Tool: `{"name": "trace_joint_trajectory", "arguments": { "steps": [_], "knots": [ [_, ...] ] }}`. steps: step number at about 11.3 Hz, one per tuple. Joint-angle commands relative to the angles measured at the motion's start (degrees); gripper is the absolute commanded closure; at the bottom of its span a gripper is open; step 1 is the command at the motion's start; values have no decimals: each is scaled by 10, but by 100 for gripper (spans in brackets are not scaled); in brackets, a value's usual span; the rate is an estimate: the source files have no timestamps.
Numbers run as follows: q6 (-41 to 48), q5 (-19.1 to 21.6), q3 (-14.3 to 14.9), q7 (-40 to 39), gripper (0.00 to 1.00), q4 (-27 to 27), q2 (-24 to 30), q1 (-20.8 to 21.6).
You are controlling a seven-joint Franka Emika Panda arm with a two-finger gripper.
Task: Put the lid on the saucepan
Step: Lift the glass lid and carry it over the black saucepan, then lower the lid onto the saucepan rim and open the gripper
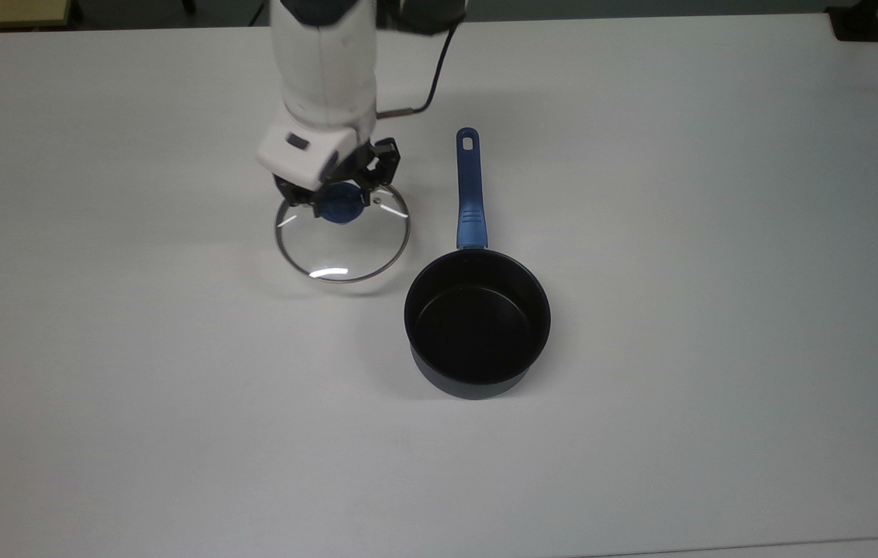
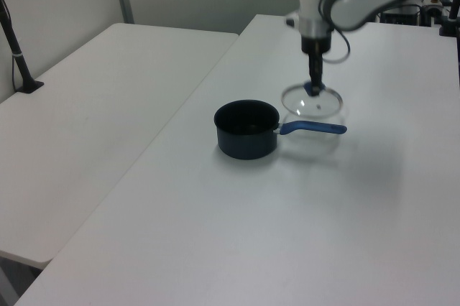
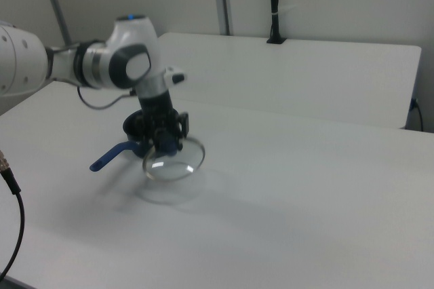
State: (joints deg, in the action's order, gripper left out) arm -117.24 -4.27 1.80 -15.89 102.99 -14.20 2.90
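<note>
White table [image 1: 717, 232] (second one [image 2: 93, 105] beside)

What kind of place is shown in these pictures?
Probably a robotics lab or test room, not a kitchen: a white robot arm works on plain white tables, with a grey partition wall behind; a black saucepan with blue handle is the sole cookware besides the glass lid.
</note>
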Motion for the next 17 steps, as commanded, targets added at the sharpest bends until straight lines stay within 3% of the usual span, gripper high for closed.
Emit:
{"name": "trace_joint_trajectory", "arguments": {
  "steps": [1, 3, 5, 10, 17],
  "knots": [
    [32, 18, 2, 35, 63, -111, -6, 4],
    [27, 35, -2, 40, 63, -166, -28, 17],
    [2, 37, -2, 94, 63, -195, -56, 57],
    [-90, 32, -1, 165, 62, -196, -101, 115],
    [-82, 21, -2, 163, 57, -190, -115, 123]
  ]
}}
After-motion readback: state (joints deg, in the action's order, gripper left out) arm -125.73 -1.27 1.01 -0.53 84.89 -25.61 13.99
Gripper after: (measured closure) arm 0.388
